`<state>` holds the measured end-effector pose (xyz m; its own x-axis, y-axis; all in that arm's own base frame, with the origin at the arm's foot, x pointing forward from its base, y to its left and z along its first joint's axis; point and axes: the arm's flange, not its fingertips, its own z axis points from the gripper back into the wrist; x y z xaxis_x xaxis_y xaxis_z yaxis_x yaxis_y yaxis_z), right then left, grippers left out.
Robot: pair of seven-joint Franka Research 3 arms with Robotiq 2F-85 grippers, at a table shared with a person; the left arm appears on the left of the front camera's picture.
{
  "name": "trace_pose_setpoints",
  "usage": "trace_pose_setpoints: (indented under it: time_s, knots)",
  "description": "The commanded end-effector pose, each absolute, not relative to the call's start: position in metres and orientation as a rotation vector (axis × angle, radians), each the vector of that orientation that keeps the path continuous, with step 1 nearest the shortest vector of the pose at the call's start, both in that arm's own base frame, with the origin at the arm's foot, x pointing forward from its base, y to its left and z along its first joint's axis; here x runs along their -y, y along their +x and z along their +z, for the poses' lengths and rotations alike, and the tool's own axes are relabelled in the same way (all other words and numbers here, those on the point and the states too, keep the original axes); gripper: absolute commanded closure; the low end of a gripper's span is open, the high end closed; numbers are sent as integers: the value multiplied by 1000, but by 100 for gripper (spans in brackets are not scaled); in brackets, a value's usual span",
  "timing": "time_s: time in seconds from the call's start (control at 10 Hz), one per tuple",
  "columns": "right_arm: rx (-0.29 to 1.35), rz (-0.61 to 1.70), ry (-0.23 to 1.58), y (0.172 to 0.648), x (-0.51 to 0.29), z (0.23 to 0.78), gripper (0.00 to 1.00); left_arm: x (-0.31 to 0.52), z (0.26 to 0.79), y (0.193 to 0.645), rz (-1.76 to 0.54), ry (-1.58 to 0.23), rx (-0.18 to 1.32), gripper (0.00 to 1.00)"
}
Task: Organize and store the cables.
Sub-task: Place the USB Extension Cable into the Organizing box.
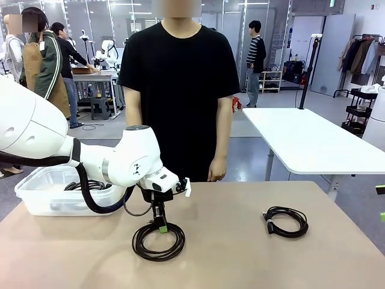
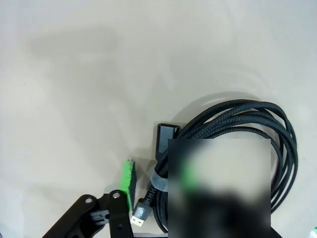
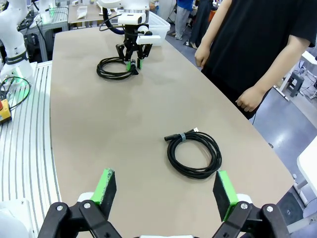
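A black cable coil (image 1: 159, 241) lies on the tan table, near the front and left of centre. My left gripper (image 1: 160, 225) points straight down and is shut on the far side of this coil. In the left wrist view, one green pad (image 2: 128, 178) presses beside the banded bundle (image 2: 159, 182) and its USB plug (image 2: 141, 216), and the coil (image 2: 237, 116) loops off to the right. A second cable coil (image 1: 286, 221) lies to the right. My right gripper (image 3: 165, 191) hovers open above the table, short of that coil (image 3: 194, 152).
A clear plastic bin (image 1: 36, 194) stands at the table's left edge with black cable (image 1: 89, 185) inside. The person stands at the far side with hands (image 3: 249, 99) hanging near the table edge. A white table (image 1: 313, 144) stands behind on the right.
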<state>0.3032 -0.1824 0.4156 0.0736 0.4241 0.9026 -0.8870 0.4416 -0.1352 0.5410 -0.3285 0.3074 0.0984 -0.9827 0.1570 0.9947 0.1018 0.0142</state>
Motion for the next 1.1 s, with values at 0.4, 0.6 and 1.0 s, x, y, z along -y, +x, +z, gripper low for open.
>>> trace_pose_setpoints:
  time_s: [0.4, 0.6, 1.0]
  knots:
    - [1115, 1060, 526, 306, 184, 417, 0, 316, 350, 538, -1426, -117, 157, 100]
    - [1115, 1060, 526, 306, 184, 417, 0, 312, 387, 536, -1438, -121, 164, 100]
    - [1115, 1060, 526, 306, 184, 417, 0, 270, 500, 546, -1486, -105, 248, 100]
